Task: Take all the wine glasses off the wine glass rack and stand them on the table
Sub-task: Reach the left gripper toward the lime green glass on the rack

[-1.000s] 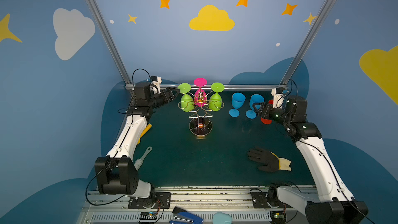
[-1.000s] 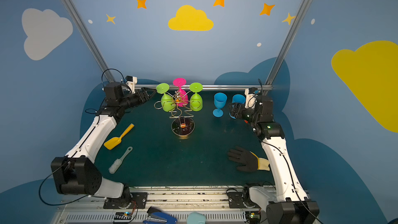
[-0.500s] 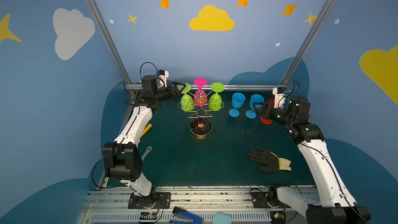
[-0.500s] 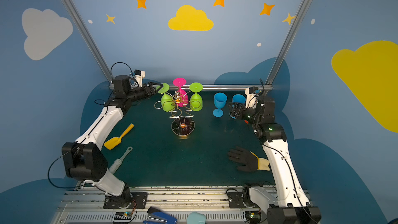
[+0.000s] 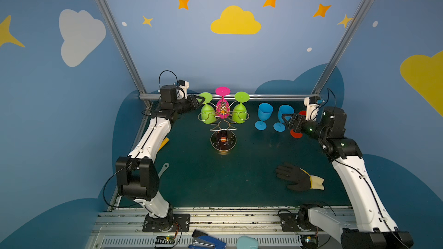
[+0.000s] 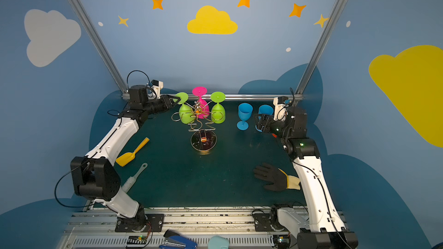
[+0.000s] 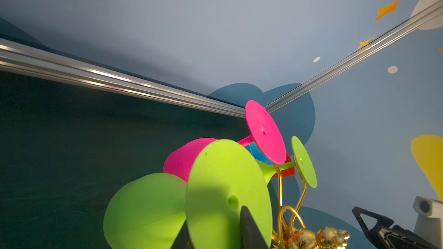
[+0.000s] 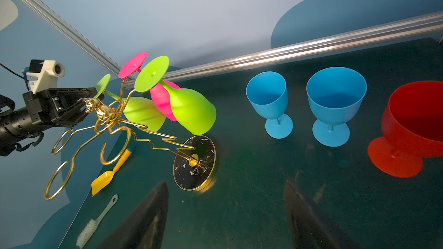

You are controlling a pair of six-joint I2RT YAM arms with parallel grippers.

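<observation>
Bare mat (image 5: 215, 180) before rack (image 5: 223, 143), glove (image 5: 297, 179) right

On the dark green worktop (image 6: 191, 188), a black glove (image 6: 272, 177) lies near right, a yellow scoop (image 6: 131, 154) and white brush (image 6: 133, 179) lie left, a blue stapler (image 6: 179, 242) nearest, off its edge.

Mid-table: wine glass rack (image 5: 223, 140); goblets (image 5: 265, 113) to right; glove (image 5: 296, 178) nearer front.

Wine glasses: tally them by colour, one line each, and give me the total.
Green glasses: 2
Pink glass: 1
Blue glasses: 2
Red glass: 1
Total: 6
</observation>
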